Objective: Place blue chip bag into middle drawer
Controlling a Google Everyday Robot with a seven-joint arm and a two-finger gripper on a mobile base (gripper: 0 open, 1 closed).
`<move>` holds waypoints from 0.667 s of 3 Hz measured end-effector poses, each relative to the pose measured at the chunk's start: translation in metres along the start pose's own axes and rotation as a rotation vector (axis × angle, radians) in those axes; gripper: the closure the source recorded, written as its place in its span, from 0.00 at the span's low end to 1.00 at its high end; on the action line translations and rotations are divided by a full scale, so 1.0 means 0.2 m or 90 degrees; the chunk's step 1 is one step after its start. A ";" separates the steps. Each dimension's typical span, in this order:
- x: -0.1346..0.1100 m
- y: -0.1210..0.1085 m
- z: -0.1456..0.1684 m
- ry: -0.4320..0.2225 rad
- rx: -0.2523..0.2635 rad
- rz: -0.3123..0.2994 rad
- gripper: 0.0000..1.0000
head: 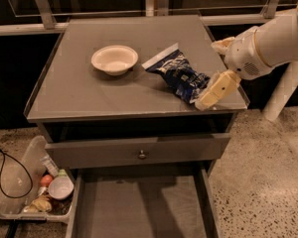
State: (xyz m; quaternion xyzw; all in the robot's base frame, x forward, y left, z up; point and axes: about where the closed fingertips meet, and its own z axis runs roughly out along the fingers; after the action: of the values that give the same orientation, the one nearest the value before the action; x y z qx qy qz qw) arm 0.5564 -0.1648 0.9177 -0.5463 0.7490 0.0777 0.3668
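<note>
Dark navy foil, crinkled and white-lettered, makes up the blue chip bag (179,74). In the camera view it lies flat, right of centre, on the matte grey counter (84,95), beside a round cream bowl (114,59). The tan end effector (216,87) sits at the bag's lower right corner, touching or just beside it; its fingers are apart. This looks like the reach before the grasp. Next it must clamp the yielding foil, lift it, and lower it into the open middle drawer (139,209), whose smooth grey floor shows at the bottom of the frame, under the knobbed drawer front (139,150).
</note>
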 end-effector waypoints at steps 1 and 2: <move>-0.01 -0.07 0.10 -0.035 0.011 0.022 0.00; 0.01 -0.12 0.21 -0.045 0.012 0.049 0.00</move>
State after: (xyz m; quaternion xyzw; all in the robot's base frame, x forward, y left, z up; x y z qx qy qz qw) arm 0.5954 -0.1546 0.8929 -0.5105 0.7567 0.1040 0.3948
